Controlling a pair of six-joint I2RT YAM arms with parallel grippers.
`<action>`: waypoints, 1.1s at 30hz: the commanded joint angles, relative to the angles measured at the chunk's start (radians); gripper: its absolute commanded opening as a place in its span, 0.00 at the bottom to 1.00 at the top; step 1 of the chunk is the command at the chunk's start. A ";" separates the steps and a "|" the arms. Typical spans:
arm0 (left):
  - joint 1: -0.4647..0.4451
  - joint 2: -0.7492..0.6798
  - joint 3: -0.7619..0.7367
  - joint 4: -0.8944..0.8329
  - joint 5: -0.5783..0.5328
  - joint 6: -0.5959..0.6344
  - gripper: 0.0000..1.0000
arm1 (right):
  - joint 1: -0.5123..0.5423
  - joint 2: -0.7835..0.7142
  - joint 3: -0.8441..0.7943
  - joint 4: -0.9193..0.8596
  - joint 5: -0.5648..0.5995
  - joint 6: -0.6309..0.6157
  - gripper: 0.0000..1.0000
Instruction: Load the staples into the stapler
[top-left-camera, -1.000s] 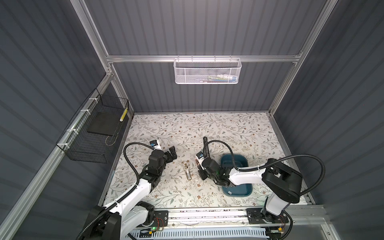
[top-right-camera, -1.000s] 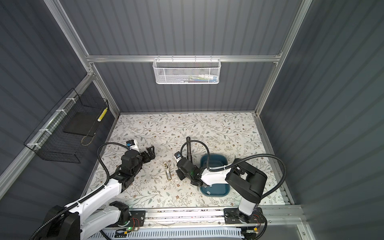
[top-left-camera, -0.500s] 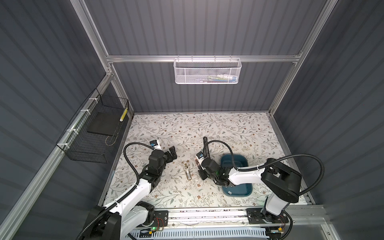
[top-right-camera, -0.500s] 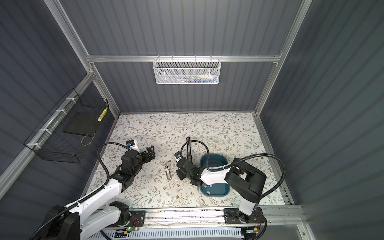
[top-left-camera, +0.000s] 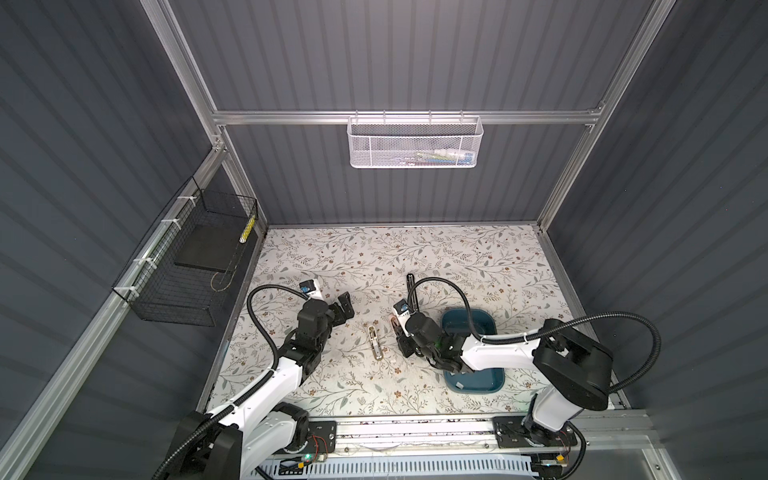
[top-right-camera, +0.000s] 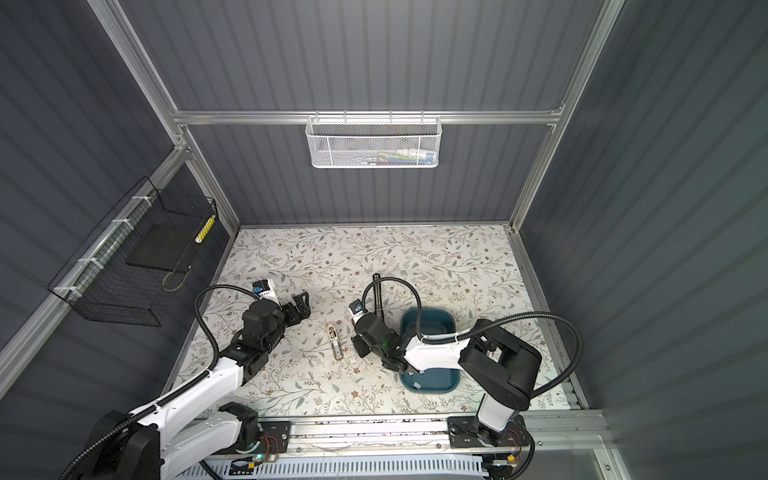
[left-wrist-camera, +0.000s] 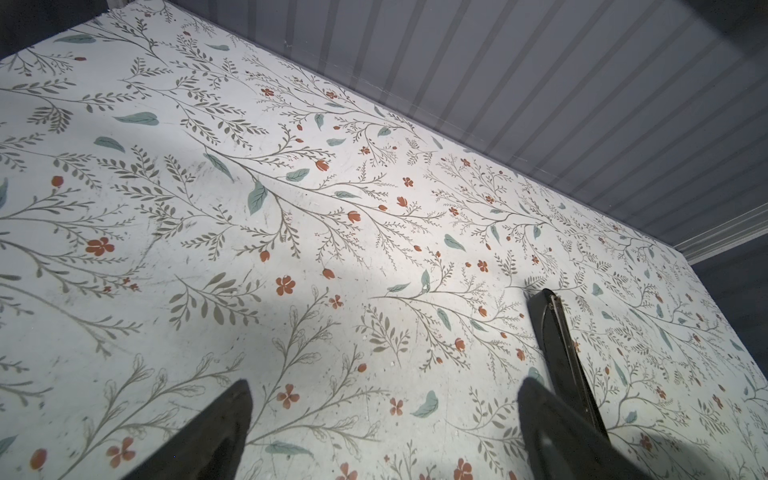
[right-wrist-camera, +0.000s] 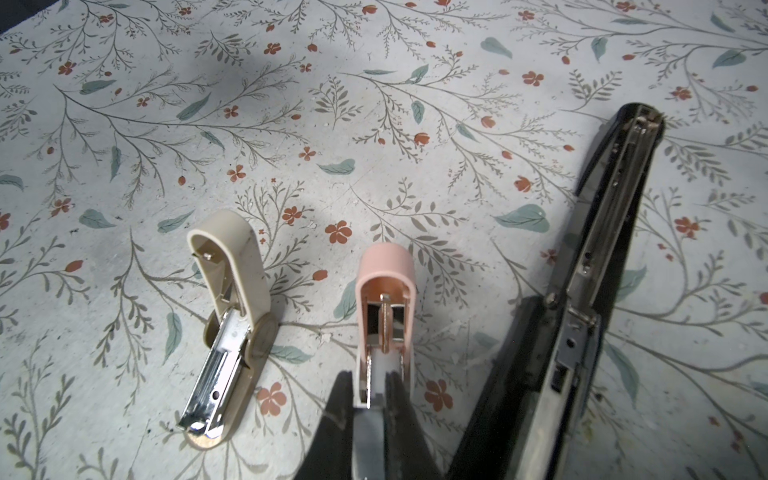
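While between clenched fingers of right gripper (right-wrist-camera: 368, 376), 1 flat pale-grey staples strip (right-wrist-camera: 374, 419); left gripper (left-wrist-camera: 384, 382) released.

Beige stapler (right-wrist-camera: 237, 257), pink stapler (right-wrist-camera: 386, 266) and black stapler (right-wrist-camera: 606, 232) sit on floral white tabletop (right-wrist-camera: 374, 124).

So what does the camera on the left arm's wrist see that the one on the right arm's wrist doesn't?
Only the left wrist view shows the grey ribbed wall behind the table, and the left gripper wide open with nothing between its fingers.

Only the right wrist view shows a beige stapler and a pink stapler, both lying opened. It also shows the right gripper shut on the staples, a pale strip lined up with the pink one.

Both show the flowered table and the long black stapler.
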 joint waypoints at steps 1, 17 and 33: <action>0.007 -0.006 0.003 0.018 0.007 0.011 1.00 | 0.003 0.026 0.001 -0.007 0.008 -0.011 0.10; 0.007 -0.006 0.005 0.018 0.011 0.010 1.00 | 0.003 0.053 0.007 -0.012 0.016 -0.012 0.09; 0.007 -0.002 0.005 0.020 0.014 0.008 1.00 | 0.004 0.051 -0.011 -0.010 0.033 -0.002 0.08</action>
